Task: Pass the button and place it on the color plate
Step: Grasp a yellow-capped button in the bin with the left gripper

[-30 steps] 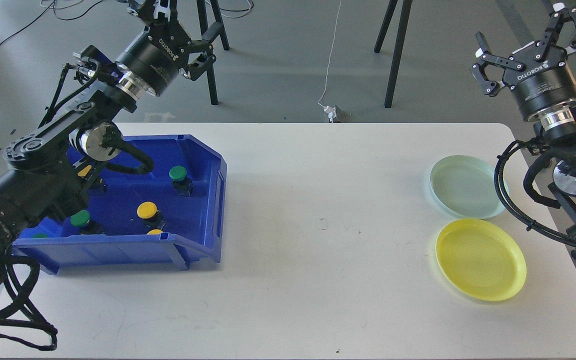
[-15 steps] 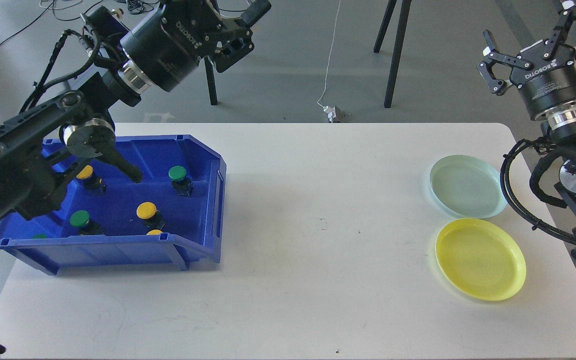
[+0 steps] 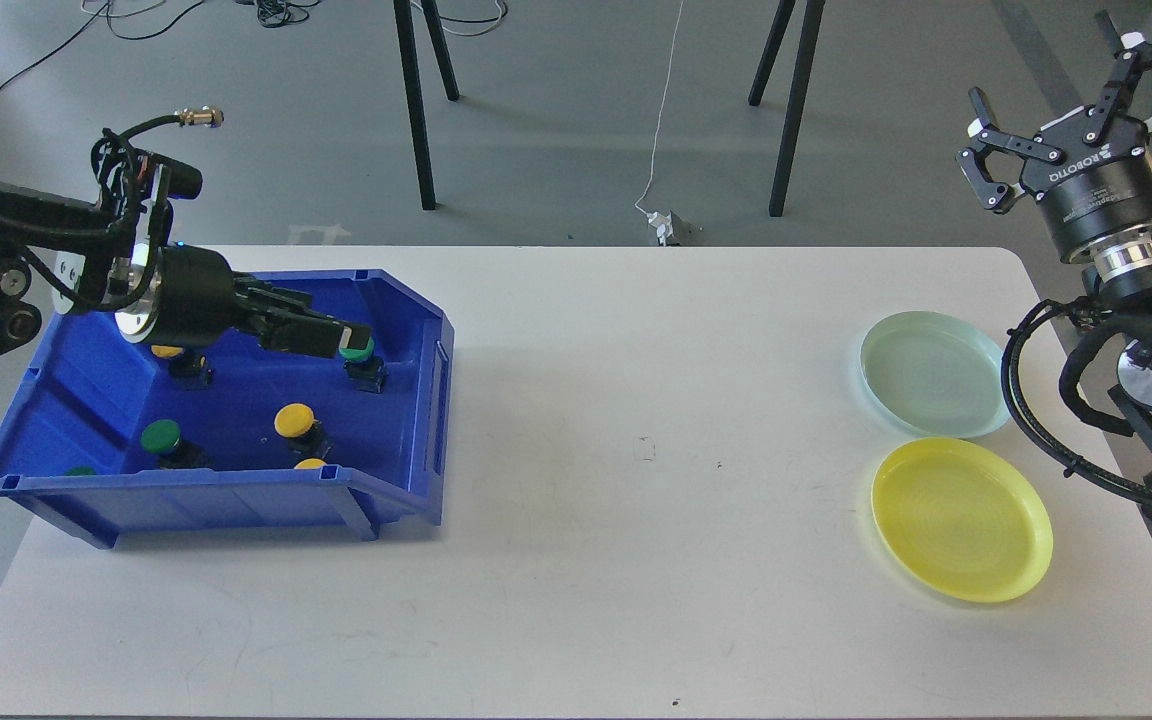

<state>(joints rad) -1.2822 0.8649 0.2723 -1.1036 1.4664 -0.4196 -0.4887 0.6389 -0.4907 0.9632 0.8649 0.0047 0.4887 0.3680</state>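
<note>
- Left gripper (image 3: pixel 341 338) still high above the blue bin (image 3: pixel 406 470), fingertips blocking part of the view of a green button (image 3: pixel 360 352) near the bin's right rear; whether the fingers are parted or closed cannot be told from this angle.
- Green button upright on its black base, cap partly hidden behind the fingertips.
- More buttons in the same bin: a yellow button (image 3: pixel 293 420) near the middle, a second green button (image 3: pixel 160 437) front left, another yellow one (image 3: pixel 170 352) partly hidden under the left arm, plus slivers of a yellow and a green cap at the front wall.
- Bin at the left end of the white table (image 3: pixel 636 560).
- Right gripper (image 3: pixel 1076 95) raised beyond the table's right edge, fingers spread wide, nothing between them.
- Pale green plate (image 3: pixel 936 375) and yellow plate (image 3: pixel 961 520) at the right end of the table, just beside each other, both bare.
</note>
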